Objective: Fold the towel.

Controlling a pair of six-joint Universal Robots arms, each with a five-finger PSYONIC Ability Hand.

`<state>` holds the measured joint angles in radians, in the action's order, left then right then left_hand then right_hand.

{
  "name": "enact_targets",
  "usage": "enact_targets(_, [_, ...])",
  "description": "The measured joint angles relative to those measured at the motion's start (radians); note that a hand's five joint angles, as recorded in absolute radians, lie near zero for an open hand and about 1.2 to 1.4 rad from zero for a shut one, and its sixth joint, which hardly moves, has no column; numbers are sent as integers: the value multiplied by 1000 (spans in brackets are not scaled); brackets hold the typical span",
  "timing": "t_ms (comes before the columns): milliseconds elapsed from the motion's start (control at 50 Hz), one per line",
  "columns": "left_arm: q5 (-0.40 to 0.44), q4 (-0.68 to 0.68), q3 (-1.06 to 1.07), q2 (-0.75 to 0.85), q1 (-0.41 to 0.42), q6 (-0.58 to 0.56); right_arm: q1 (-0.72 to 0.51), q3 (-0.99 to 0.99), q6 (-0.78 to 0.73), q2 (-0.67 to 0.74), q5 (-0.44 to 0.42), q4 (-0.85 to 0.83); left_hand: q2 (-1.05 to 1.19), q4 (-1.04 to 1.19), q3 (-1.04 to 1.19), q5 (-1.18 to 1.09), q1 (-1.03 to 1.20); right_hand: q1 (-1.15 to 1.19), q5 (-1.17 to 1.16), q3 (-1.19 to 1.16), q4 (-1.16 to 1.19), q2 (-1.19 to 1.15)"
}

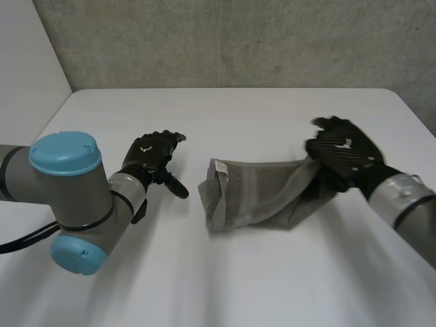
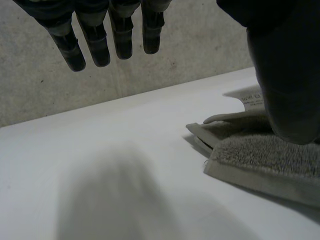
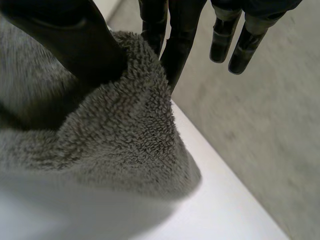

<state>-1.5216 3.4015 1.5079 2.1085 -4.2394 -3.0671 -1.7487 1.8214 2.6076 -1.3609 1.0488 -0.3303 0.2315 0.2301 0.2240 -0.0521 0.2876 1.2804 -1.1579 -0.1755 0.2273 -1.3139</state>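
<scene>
A grey towel (image 1: 262,194) lies bunched in the middle of the white table (image 1: 231,279), with a white label at its left end. My right hand (image 1: 340,153) pinches the towel's right end between thumb and fingers and holds that end a little off the table. In the right wrist view the terry cloth (image 3: 115,135) is caught between my thumb (image 3: 75,40) and fingers (image 3: 175,35). My left hand (image 1: 153,157) hovers over bare table left of the towel, fingers (image 2: 100,40) straight and empty. The towel's folded left edge (image 2: 260,160) lies beside that hand.
A rough concrete wall (image 1: 238,41) rises behind the table's far edge. Bare tabletop stretches in front of the towel and to both sides.
</scene>
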Motion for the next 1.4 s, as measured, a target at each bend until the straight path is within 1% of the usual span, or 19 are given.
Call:
enact_targets(160, [0, 1, 10, -18, 1, 1, -229, -119, -26, 104, 12, 3, 0, 0, 0, 0, 0, 2, 0, 0, 0, -16])
enact_targets(220, [0, 1, 13, -22, 1, 1, -294, -158, -47, 146, 19, 10, 0, 0, 0, 0, 0, 2, 0, 0, 0, -16])
enact_targets(420, [1, 1, 18, -21, -1, 1, -443, -280, -89, 297, 68, 50, 0, 0, 0, 0, 0, 2, 7, 0, 0, -10])
enact_targets(440, [1, 2, 19, -21, -2, 0, -454, -291, -92, 311, 75, 55, 0, 0, 0, 0, 0, -50, 63, 0, 0, 45])
enact_targets(480, [1, 3, 19, -20, -2, 0, -472, -311, -101, 339, 88, 71, 0, 0, 0, 0, 0, -259, 274, 0, 0, 254])
enact_targets(500, [1, 3, 19, -20, -2, 0, -476, -316, -104, 344, 91, 76, 0, 0, 0, 0, 0, -319, 323, 0, 0, 312])
enact_targets(520, [1, 4, 19, -20, -3, 0, -481, -324, -111, 355, 98, 85, 0, 0, 0, 0, 0, -420, 439, 0, 0, 406])
enact_targets(560, [1, 5, 19, -19, -3, 0, -486, -337, -123, 368, 115, 108, 0, 0, 0, 0, 0, -612, 630, 0, 0, 591])
enact_targets(580, [1, 5, 18, -19, -3, 0, -486, -339, -125, 370, 119, 114, 0, 0, 0, 0, 0, -661, 684, 0, 0, 631])
enact_targets(680, [0, 7, 9, -19, -5, 1, -478, -351, -132, 366, 153, 184, 0, 0, 0, 0, 0, -1019, 1084, 0, 0, 992])
enact_targets(700, [0, 8, 5, -19, -5, 1, -474, -350, -129, 357, 157, 202, 0, 0, 0, 0, 0, -1109, 1094, 0, 0, 1067])
enact_targets(760, [0, 9, -5, -19, -6, 1, -462, -343, -111, 323, 163, 244, 0, 0, 0, 0, 0, -1187, 1094, 0, 0, 1214])
enact_targets(840, [-1, 10, -24, -20, -4, 3, -424, -325, -35, 255, 160, 306, 0, 0, 0, 0, 0, -1187, 1094, 0, 0, 1228])
enact_targets(920, [-3, 11, -39, -22, 1, 6, -361, -301, 103, 180, 138, 357, 0, 0, 0, 0, 0, -1187, 1094, 0, 0, 1228])
enact_targets(1040, [-4, 10, -53, -24, 16, 8, -277, -252, 252, 103, 98, 368, 0, 0, 0, 0, 0, -1187, 1094, 0, 0, 1228])
enact_targets(1100, [-5, 9, -56, -25, 32, 10, -223, -206, 308, 68, 80, 335, 0, 0, 0, 0, 0, -1187, 1094, 0, 0, 1228])
enact_targets(1260, [-7, 6, -49, -42, 56, 11, -186, -104, 332, 29, 76, 220, 0, 0, 0, 0, 0, -1187, 1094, 0, 0, 1228])
enact_targets(1360, [-8, 5, -41, -57, 57, 10, -239, -70, 327, 20, 82, 163, 0, 0, 0, 0, 0, -1175, 1094, 0, 0, 1214])
enact_targets(1400, [-9, 4, -35, -66, 57, 10, -281, -67, 322, 24, 91, 141, 0, 0, 0, 0, 0, -1142, 1094, 0, 0, 1175])
